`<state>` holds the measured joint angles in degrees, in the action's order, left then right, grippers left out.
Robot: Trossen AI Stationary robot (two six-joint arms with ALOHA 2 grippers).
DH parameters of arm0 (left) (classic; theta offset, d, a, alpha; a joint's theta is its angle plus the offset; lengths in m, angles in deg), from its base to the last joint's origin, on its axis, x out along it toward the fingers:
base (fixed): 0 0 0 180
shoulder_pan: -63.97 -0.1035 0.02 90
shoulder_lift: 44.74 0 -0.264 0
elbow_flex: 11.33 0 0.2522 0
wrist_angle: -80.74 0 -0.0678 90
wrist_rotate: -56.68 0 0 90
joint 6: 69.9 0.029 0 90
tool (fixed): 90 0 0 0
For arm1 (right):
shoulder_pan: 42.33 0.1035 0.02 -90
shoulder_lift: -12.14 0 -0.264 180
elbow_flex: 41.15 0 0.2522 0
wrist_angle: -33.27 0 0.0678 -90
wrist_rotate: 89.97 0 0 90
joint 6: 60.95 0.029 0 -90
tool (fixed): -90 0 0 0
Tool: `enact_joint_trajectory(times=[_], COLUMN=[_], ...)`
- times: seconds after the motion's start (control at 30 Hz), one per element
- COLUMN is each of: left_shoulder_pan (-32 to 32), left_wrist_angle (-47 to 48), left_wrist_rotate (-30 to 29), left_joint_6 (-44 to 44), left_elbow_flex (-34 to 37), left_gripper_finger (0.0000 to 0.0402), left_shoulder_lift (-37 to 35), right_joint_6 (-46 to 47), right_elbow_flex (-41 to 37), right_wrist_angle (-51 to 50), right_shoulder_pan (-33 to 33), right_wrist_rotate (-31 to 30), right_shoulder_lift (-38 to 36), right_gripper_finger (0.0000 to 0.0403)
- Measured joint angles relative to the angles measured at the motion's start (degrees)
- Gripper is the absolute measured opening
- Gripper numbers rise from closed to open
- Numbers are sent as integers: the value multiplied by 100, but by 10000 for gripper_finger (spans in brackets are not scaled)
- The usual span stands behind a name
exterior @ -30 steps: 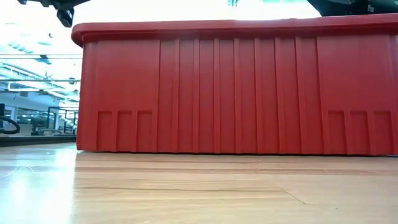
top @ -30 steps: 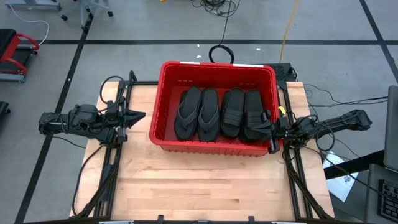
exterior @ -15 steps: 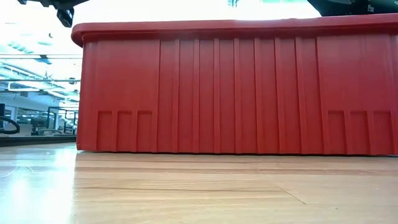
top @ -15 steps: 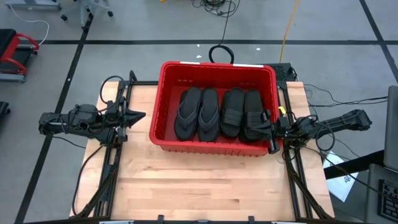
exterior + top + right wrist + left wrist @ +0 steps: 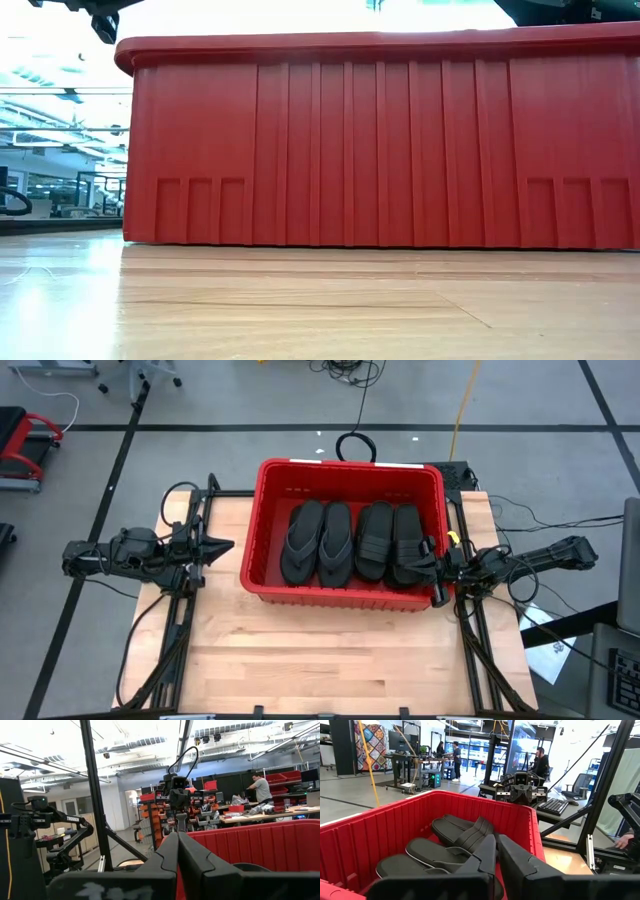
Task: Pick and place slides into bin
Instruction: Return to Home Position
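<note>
Left gripper (image 5: 226, 546) and right gripper (image 5: 428, 557), both pinched closed and empty, flank a red rectangular plastic bin (image 5: 345, 468) showing two dark rubber thong flip-flops (image 5: 318, 542) and two black rubber banded slides (image 5: 391, 542)

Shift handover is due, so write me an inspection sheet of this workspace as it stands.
Surface: wooden table, bare in front of the bin.
Job's things: red bin at the table's rear middle; on top inside it, a flip-flop pair lies beside two banded slides; anything beneath them is hidden.
Clutter: nothing seen.
Grippers: left gripper shut, outside the bin's left wall; right gripper shut, at the bin's right rim.
Cables: black loop on the floor behind the bin; yellow cable hanging down behind the table.
Surroundings: grey floor with black lines; people at benches beyond the table.
</note>
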<state>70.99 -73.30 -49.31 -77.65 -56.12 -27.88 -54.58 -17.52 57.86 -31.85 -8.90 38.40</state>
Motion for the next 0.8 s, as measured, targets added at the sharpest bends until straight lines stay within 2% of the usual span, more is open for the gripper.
enact_joint_trajectory(times=[0.23, 0.57, 0.8], left_shoulder_pan=[2, 0, 0], left_wrist_angle=[-2, 0, 0], left_wrist_rotate=[0, -2, 0], left_joint_6=[0, 0, -1], left_elbow_flex=[0, 0, 0], left_gripper_finger=[1, 27, 22], left_shoulder_lift=[-2, 0, 0], right_joint_6=[0, 0, 0], right_elbow_flex=[0, 0, 0], right_wrist_angle=[-1, 0, 0], right_shoulder_pan=[0, 0, 0], right_wrist_rotate=[1, 2, 0], right_shoulder_lift=[2, 0, 1], right_gripper_finger=[0, 0, 0])
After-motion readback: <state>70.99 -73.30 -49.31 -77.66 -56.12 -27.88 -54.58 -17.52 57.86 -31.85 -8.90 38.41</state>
